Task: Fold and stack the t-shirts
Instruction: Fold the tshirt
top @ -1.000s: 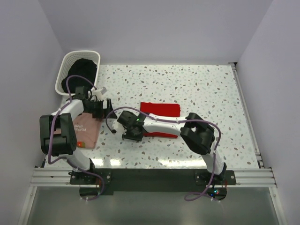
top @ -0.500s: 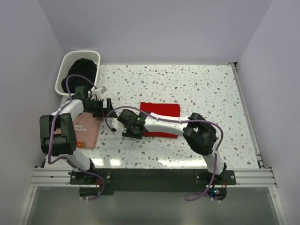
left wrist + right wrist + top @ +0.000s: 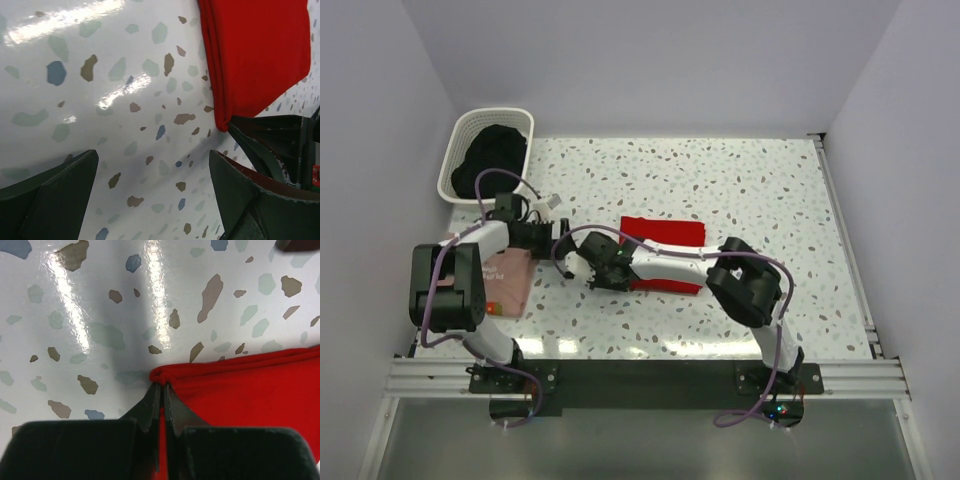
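Where right fingers (image 3: 148, 412) pinch, red t-shirt (image 3: 250, 400) folds roundly.

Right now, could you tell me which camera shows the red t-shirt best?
The top external view: it shows most of the folded red t-shirt, the right arm crossing it. The right wrist view shows a corner, the left wrist view one end.

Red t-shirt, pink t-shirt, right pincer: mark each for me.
red t-shirt (image 3: 665, 232), top view, on its folded far panel.
pink t-shirt (image 3: 508, 285), top view, middle of its visible cloth.
right pincer (image 3: 161, 386), right wrist view, between fingertips shut on the red t-shirt's corner.
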`<move>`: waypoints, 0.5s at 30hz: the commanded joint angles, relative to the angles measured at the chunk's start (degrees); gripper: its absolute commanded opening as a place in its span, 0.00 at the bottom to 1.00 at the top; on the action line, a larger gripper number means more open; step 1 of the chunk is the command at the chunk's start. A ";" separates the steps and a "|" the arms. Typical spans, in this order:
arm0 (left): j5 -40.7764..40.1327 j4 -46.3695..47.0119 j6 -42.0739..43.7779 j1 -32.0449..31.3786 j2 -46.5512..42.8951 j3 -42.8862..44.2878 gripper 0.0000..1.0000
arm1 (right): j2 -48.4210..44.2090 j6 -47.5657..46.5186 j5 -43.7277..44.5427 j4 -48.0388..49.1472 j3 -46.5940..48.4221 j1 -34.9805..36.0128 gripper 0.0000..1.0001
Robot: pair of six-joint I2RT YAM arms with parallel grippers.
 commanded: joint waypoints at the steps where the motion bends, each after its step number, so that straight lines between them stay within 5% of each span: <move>1: 6.77 7.04 -5.54 -1.42 -1.01 -1.61 0.97 | -4.08 -1.23 -3.13 1.08 -1.83 -1.22 0.00; 8: 16.44 28.38 -27.83 -2.65 1.53 -6.18 1.00 | -10.68 -3.79 -6.74 1.35 -4.91 -2.72 0.00; 15: 16.71 48.14 -45.17 -7.48 8.21 -9.78 1.00 | -13.68 -4.67 -11.83 1.70 -7.29 -4.74 0.00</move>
